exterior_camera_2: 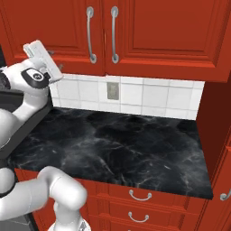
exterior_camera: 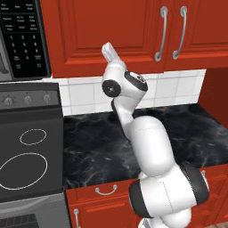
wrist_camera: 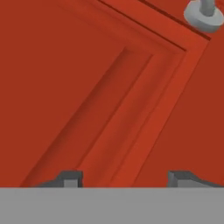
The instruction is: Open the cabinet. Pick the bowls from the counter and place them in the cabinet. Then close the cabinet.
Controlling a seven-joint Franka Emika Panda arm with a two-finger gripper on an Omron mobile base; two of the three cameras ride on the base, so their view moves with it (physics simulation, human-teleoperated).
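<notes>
I judge the task close to finished: the cabinet [exterior_camera_2: 103,31] above the back edge of the counter [exterior_camera_2: 113,144] has both doors shut, and I see no bowls on the black slab. My fingers [wrist_camera: 70,178] stand spread apart, grasping nothing, close to a red raised-panel door. A silver handle [wrist_camera: 203,13] foot sits beside them.

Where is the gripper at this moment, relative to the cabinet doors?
The gripper is raised in front of the cabinet's left door, left of the two silver handles. In the hand view its open fingertips face the panel's corner, empty.
</notes>
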